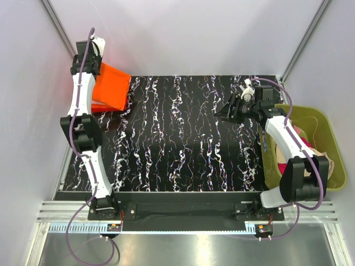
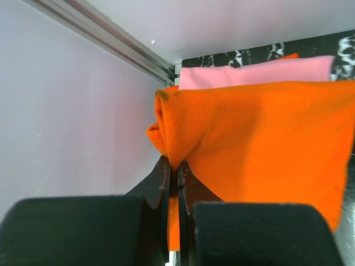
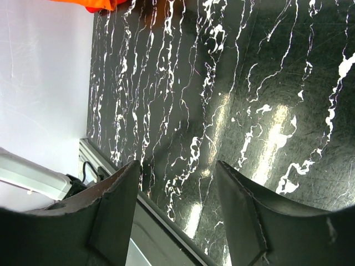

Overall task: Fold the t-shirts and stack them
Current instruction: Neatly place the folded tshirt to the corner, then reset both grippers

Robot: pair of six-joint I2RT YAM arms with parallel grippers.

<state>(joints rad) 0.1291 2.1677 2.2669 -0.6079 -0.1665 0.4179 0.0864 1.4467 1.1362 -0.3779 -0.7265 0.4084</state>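
A folded bright orange t-shirt [image 1: 112, 86] lies at the table's far left corner. It sits on a light pink shirt [image 2: 255, 75], and a red-orange edge [image 1: 101, 107] shows beneath it. My left gripper [image 1: 98, 70] is shut on a bunched edge of the orange t-shirt [image 2: 260, 144]. In the left wrist view the cloth is pinched between the closed fingers of the left gripper [image 2: 177, 166]. My right gripper [image 1: 225, 113] is open and empty above the bare table at the right. In the right wrist view the right gripper [image 3: 177, 172] has its jaws wide apart over the marbled surface. Only a corner of the orange shirt [image 3: 89, 4] shows there.
An olive-green basket [image 1: 324, 117] stands off the table's right edge. It holds more shirts, magenta [image 1: 283, 166] and beige [image 1: 334, 166]. White walls close in at the left and back. The black marbled table [image 1: 177, 144] spans the middle.
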